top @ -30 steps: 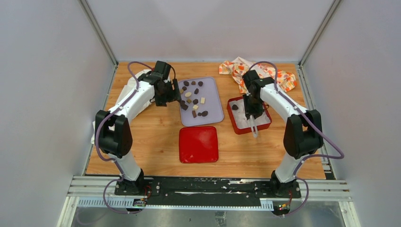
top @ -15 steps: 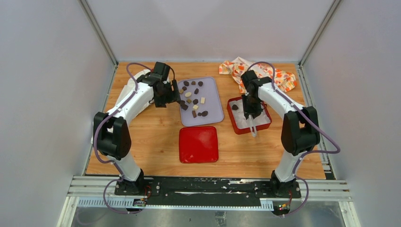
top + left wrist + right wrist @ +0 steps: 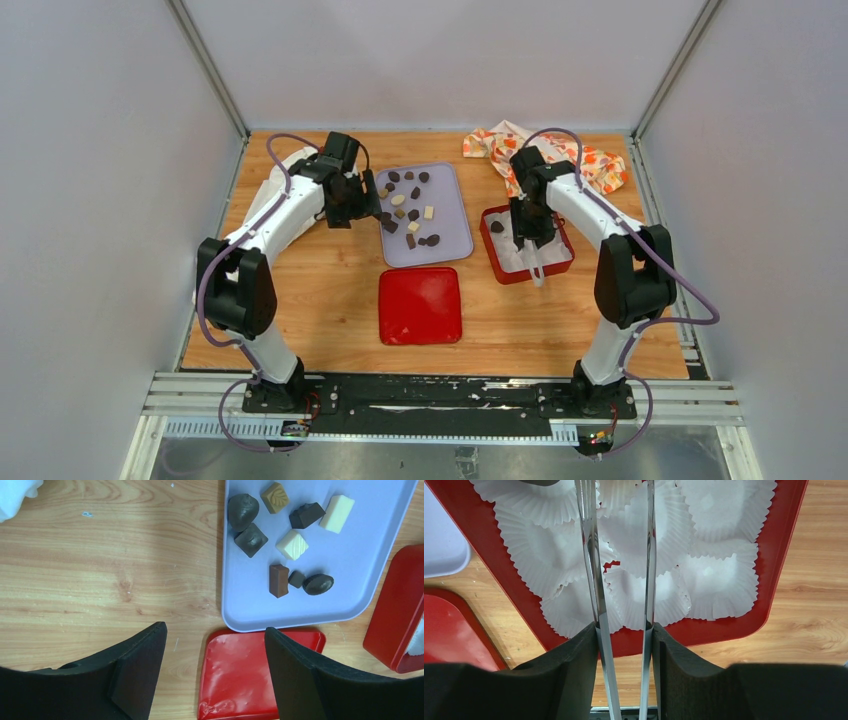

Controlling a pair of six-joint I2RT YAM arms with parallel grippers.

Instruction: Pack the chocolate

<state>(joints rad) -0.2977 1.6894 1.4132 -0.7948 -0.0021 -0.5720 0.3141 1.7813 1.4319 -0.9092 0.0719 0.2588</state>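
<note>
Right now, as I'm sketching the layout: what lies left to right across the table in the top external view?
white bundle → lavender tray holding the chocolate → red box lined with paper cups. The red lid and patterned cloth overlap these, so they are left out.

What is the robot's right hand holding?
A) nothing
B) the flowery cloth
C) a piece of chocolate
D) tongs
D: the right gripper is shut on the tongs, whose two arms reach out over the paper cups in the red box.
</note>
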